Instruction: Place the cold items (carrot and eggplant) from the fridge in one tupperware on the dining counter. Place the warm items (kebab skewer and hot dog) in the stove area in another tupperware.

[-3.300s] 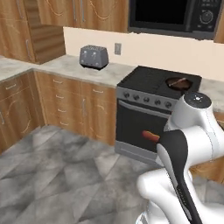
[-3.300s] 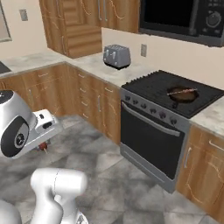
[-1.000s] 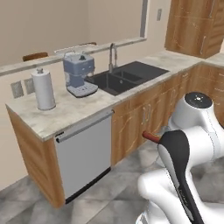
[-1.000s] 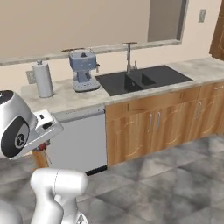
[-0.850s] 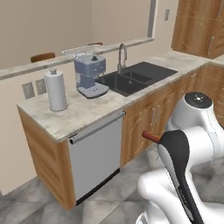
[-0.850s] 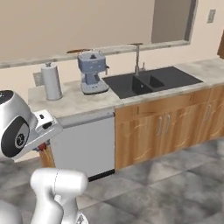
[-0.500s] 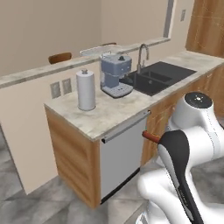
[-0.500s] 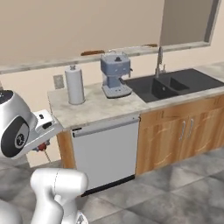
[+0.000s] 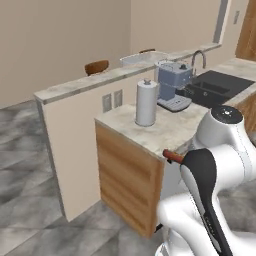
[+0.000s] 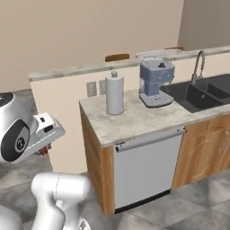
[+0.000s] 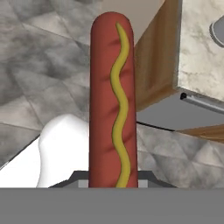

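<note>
A hot dog (image 11: 111, 96) with a wavy mustard line stands upright in the hand view, and my gripper (image 11: 113, 177) is shut on its lower end. Its red tip (image 9: 172, 156) pokes out beside the arm's elbow in the left base view, and a bit of it (image 10: 42, 151) shows under the hand in the right base view. On the raised dining counter (image 9: 75, 85) sits a pale shallow tupperware (image 9: 142, 57) (image 10: 150, 54). The carrot, eggplant and kebab skewer are out of view.
On the lower counter (image 10: 134, 119) stand a paper towel roll (image 9: 146, 103) (image 10: 114, 94) and a blue coffee machine (image 9: 173, 86) (image 10: 155, 81), with a dark sink (image 10: 209, 92) to the right. A dishwasher (image 10: 146, 168) sits below. A chair back (image 9: 96, 66) rises behind the raised counter.
The base has driven on, so the whole scene has slid right and the counter's left end and the open floor have come into view. The hot dog stays in the gripper.
</note>
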Available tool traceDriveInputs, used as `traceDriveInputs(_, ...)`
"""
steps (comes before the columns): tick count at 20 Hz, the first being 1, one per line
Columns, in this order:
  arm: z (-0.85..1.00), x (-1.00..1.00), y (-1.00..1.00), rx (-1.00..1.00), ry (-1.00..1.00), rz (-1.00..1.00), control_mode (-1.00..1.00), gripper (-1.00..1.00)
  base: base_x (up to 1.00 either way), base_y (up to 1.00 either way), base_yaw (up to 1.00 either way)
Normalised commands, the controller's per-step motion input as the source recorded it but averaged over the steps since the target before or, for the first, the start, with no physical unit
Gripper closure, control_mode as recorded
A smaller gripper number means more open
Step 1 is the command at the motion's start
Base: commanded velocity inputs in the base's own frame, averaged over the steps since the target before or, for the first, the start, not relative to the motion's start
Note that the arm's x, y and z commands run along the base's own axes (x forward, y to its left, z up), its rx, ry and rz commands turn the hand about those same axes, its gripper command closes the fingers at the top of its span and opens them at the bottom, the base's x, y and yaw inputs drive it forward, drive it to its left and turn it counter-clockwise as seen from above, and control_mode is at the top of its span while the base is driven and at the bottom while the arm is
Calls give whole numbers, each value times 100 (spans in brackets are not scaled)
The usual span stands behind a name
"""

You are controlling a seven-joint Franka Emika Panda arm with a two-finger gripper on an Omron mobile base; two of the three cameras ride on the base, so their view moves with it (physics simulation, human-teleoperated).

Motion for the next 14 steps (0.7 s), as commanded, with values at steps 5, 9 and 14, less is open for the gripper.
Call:
traceDriveInputs(5, 0, 0, 0, 0, 0, 0, 100, 100, 34, 100, 0)
traceDriveInputs(9, 0, 0, 0, 0, 0, 0, 100, 100, 35, 100, 0)
traceDriveInputs(14, 0, 0, 0, 0, 0, 0, 100, 100, 31, 100, 0)
